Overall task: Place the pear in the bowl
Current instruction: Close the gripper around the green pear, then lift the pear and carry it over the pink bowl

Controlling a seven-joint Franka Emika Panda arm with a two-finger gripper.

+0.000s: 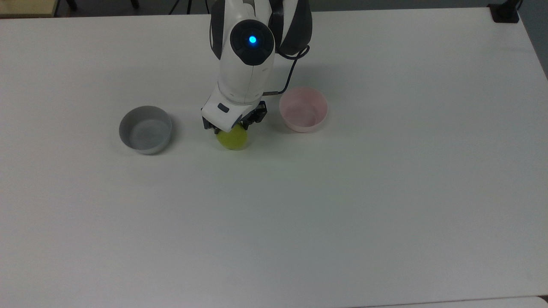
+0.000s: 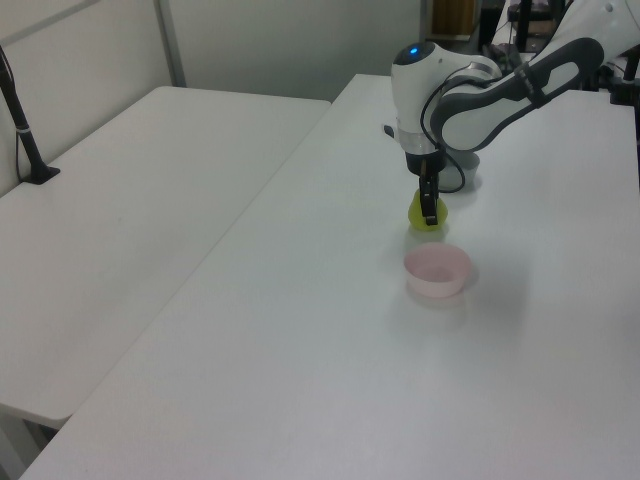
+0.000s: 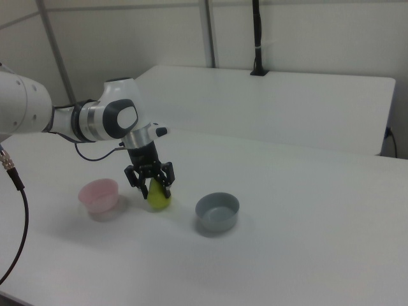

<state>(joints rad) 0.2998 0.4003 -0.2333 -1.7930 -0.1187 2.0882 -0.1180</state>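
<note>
Bowl [image 1: 303, 109] and grey bowl [image 1: 145, 129] hold nothing; gripper [image 3: 153, 185] fingers spread, seemingly straddling pear [image 1: 232, 138], bowl at its 2 o'clock in top view

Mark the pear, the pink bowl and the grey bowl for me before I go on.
pear [image 1: 233, 139], top view, on its rounded yellow-green body below the hand.
pink bowl [image 1: 299, 124], top view, on its near outer wall.
grey bowl [image 3: 217, 222], right view, on its front wall.
</note>
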